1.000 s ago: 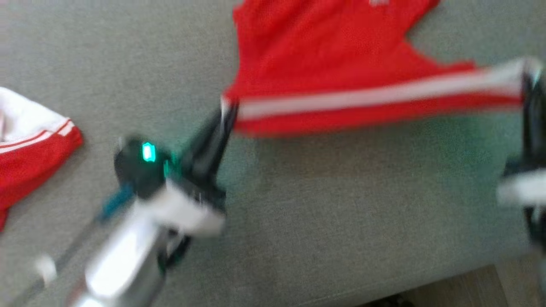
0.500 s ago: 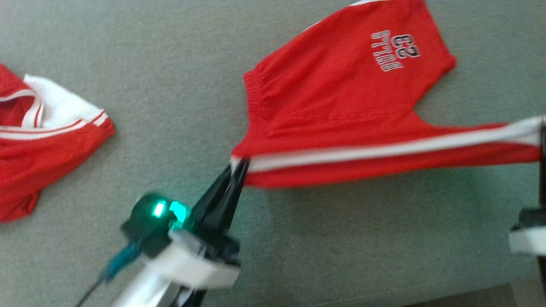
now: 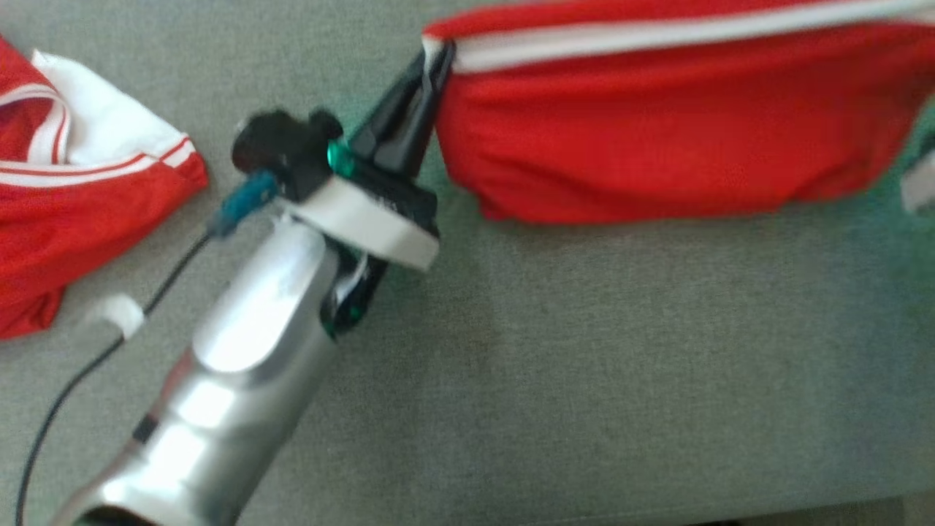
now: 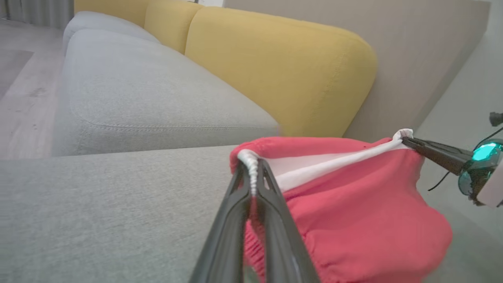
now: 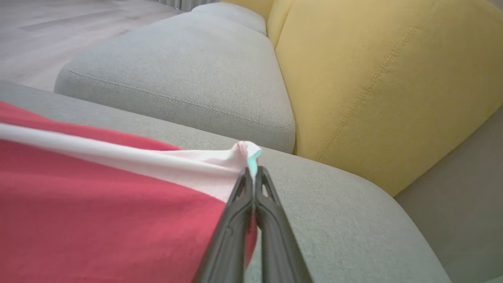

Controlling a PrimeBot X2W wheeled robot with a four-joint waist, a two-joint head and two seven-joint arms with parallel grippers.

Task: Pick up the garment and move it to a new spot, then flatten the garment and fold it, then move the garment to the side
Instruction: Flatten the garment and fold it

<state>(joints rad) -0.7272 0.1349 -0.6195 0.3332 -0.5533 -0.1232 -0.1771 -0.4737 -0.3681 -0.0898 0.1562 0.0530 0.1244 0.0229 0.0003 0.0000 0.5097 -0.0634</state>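
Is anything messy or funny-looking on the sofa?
I see nothing torn or spilled. The red garment hangs stretched between the left gripper and the right gripper. The only messy thing is a second red-and-white garment, crumpled on the grey cushion at the head view's left.

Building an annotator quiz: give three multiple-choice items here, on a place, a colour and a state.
1. Where is the spare red-and-white garment in the head view? A far left, on the grey fabric seat cushion; B under the right hand; C on the floor.
2. What colour are the sofa's padded back cushions? A blue; B yellow; C black.
3. The red white-striped garment is: A lying folded; B stretched between left hand and right hand; C in one hand alone.
Key: 1 A, it rests at that view's left edge; 2 B, wrist views show yellow; 3 B, each shut hand pinches one end.
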